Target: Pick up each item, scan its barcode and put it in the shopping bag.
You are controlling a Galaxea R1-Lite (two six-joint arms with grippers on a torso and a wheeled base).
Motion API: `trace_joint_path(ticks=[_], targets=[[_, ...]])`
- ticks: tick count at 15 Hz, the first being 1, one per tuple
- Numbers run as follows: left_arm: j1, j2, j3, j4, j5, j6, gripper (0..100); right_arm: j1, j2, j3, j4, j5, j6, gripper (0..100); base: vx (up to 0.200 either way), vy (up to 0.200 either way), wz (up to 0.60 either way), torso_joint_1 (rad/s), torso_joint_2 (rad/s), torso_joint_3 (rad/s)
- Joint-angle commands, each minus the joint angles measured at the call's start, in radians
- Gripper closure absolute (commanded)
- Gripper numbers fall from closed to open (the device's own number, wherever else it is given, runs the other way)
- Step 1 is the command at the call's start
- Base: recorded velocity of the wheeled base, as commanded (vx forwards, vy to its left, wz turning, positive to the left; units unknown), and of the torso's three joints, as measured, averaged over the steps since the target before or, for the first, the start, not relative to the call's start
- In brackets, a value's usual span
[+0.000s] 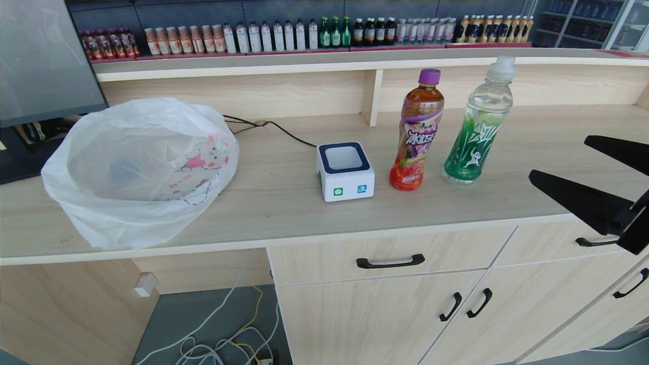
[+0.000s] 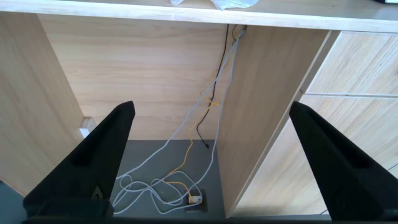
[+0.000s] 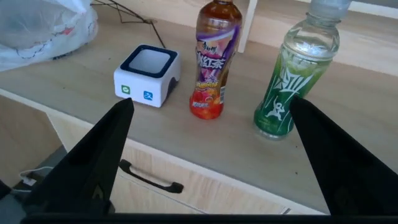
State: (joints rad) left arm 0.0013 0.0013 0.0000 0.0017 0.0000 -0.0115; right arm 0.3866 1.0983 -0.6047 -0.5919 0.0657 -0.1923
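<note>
Upright on the pale wooden bench, right of centre in the head view: slim orange plastic tea bottle with purple cap, and just beside it a clear green-labelled plastic bottle with white cap. Further left, small white cube scanner; far left, open white plastic shopping bag. Right gripper at right edge, jaws wide, holding nothing. Left gripper low before the bench's recess, jaws wide too. Bottles probably full and weighty, smooth, slippery, slightly yielding; best clasped across the narrow waist
</note>
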Motion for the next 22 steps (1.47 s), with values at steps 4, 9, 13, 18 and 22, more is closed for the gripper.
trace_joint_path(ticks=[4, 9, 13, 18, 22], targets=[[0.000, 0.000, 0.000, 0.000, 0.000, -0.001, 0, 0.089, 0.351, -0.021, -0.332, -0.190, 0.065, 0, 0.000, 0.000, 0.00, 0.000, 0.00, 0.000], [0.000, 0.000, 0.000, 0.000, 0.000, -0.001, 0, 0.089, 0.476, -0.055, -0.448, -0.253, 0.067, 0, 0.000, 0.000, 0.00, 0.000, 0.00, 0.000], [0.000, 0.000, 0.000, 0.000, 0.000, -0.001, 0, 0.089, 0.584, -0.150, -0.497, -0.270, 0.065, 0, 0.000, 0.000, 0.00, 0.000, 0.00, 0.000], [0.000, 0.000, 0.000, 0.000, 0.000, -0.001, 0, 0.094, 0.687, -0.187, -0.620, -0.276, 0.063, 0, 0.000, 0.000, 0.00, 0.000, 0.00, 0.000], [0.000, 0.000, 0.000, 0.000, 0.000, -0.001, 0, 0.094, 0.733, -0.251, -0.621, -0.337, 0.068, 0, 0.000, 0.000, 0.00, 0.000, 0.00, 0.000]])
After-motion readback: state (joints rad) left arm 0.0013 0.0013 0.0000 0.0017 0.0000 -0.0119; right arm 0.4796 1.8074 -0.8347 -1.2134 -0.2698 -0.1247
